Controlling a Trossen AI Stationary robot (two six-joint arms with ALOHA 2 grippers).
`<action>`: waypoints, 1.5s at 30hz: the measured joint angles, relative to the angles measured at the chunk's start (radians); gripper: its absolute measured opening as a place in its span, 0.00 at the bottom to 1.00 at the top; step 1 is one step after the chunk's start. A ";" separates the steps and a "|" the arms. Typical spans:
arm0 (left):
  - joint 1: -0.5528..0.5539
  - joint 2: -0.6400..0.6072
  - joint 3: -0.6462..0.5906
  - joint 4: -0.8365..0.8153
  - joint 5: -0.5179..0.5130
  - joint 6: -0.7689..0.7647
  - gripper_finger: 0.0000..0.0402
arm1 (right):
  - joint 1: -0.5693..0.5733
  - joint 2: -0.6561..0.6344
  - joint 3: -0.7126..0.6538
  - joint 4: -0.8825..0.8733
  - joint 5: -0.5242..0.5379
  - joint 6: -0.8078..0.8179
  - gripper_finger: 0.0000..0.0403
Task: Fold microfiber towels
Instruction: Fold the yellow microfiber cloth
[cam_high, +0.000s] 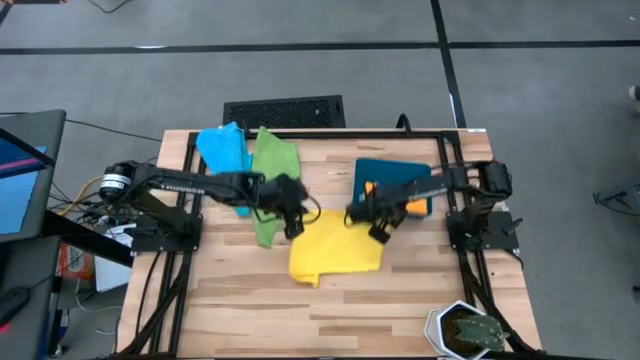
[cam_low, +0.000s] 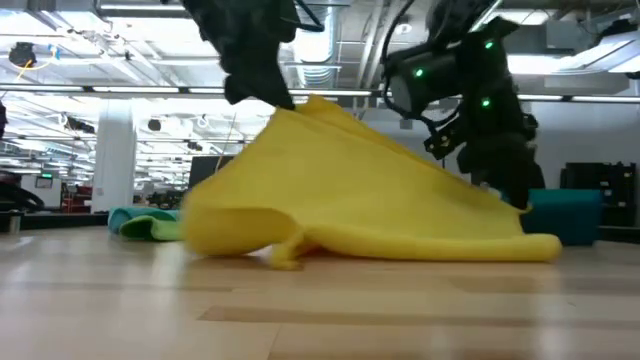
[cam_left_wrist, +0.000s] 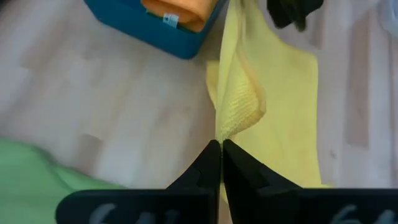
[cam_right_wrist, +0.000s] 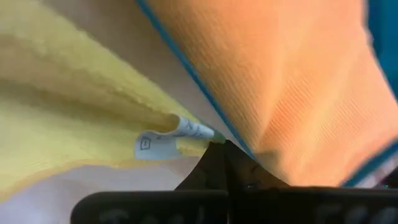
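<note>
Wooden table (cam_high: 240, 300), yellow towel (cam_high: 335, 255) stretched between left gripper (cam_high: 292, 226) and right gripper (cam_high: 357, 216); both clenched on its corners

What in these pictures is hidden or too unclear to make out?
- Yellow towel: in the high view, the two corners held by the left gripper and right gripper sit under the dark arms.
- Orange towel in the teal bin: mostly covered by the right arm from above.
- Label on the yellow towel: print too small to read in the right wrist view.
- Green towel: largely behind the yellow towel in the low view.
</note>
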 joint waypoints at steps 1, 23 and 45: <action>0.029 0.000 0.009 -0.001 0.011 0.018 0.00 | -0.033 -0.013 0.004 -0.008 0.014 -0.010 0.01; -0.041 -0.031 0.556 -0.487 -0.032 0.115 0.00 | 0.071 -0.485 0.339 -0.032 0.158 0.281 0.01; 0.143 -0.073 0.610 -0.568 -0.436 0.470 0.00 | -0.052 -0.436 0.458 0.146 0.463 0.037 0.01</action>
